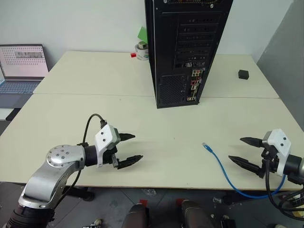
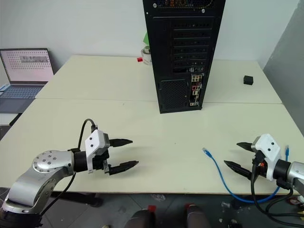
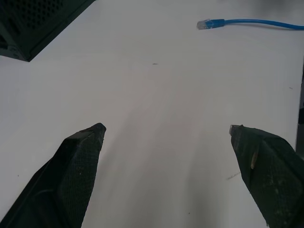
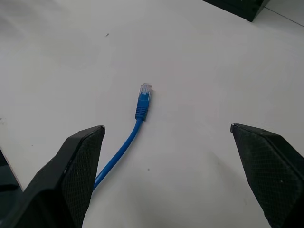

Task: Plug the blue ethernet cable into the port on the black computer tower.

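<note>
From the head views, the left gripper and the right gripper both hovered with fingers spread and empty over the table's near edge, with the black computer tower upright mid-table, its port strip facing the robot. The right wrist view showed the blue ethernet cable lying flat near the right near corner, its clear plug pointing toward the tower and its cord trailing back off the near edge. In the left wrist view the plug lay well beyond the parted fingertips.
</note>
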Available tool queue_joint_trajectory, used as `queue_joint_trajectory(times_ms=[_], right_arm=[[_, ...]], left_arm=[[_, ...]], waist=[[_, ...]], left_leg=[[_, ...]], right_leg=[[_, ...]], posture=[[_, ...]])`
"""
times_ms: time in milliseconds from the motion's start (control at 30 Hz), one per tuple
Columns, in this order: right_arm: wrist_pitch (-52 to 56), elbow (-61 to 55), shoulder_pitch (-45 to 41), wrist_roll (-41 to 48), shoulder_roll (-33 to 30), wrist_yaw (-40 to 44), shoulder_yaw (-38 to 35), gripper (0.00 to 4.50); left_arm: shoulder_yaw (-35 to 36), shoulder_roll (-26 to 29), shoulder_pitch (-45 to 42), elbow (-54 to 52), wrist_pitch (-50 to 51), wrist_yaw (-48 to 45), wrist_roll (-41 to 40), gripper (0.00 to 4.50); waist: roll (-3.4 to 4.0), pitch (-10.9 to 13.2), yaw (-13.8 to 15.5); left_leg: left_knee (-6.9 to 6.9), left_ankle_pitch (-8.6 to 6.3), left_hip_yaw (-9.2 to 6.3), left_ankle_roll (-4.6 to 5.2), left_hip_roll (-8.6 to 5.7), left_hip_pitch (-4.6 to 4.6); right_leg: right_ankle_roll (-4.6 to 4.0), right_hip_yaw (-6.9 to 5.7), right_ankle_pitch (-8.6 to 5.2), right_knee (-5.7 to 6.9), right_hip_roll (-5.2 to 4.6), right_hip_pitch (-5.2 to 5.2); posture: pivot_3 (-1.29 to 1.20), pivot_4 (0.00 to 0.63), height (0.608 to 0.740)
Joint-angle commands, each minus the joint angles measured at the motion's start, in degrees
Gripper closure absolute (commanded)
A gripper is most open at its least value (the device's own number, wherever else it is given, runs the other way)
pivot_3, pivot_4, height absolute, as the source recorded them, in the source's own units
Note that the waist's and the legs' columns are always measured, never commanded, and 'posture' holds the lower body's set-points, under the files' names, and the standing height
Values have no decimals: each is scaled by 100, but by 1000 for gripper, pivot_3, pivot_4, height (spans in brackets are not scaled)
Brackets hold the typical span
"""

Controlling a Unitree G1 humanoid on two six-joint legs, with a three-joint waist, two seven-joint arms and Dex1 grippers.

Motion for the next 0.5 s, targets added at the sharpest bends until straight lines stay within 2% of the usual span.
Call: queue_joint_trajectory(times_ms=[33, 333, 500], right_arm=[[41, -173, 12, 17, -32, 12, -185, 0], [221, -357, 74, 62, 20, -68, -195, 0], [389, -751, 220, 75, 193, -336, -152, 0]], left_arm=[[46, -23, -92, -153, -115, -93, -160, 25], [-52, 48, -185, -181, -65, -123, -70, 25], [-329, 26, -484, -43, -102, -244, 2, 25]], waist=[[0, 0, 0], [0, 0, 0], [0, 0, 6]], left_leg=[[0, 0, 0, 0, 0, 0], [0, 0, 1, 0, 0, 0], [1, 0, -1, 0, -1, -1]], right_leg=[[0, 0, 0, 0, 0, 0], [-2, 0, 1, 0, 0, 0], [-2, -1, 1, 0, 0, 0]], posture=[[0, 150, 740], [0, 150, 740], [0, 150, 740]])
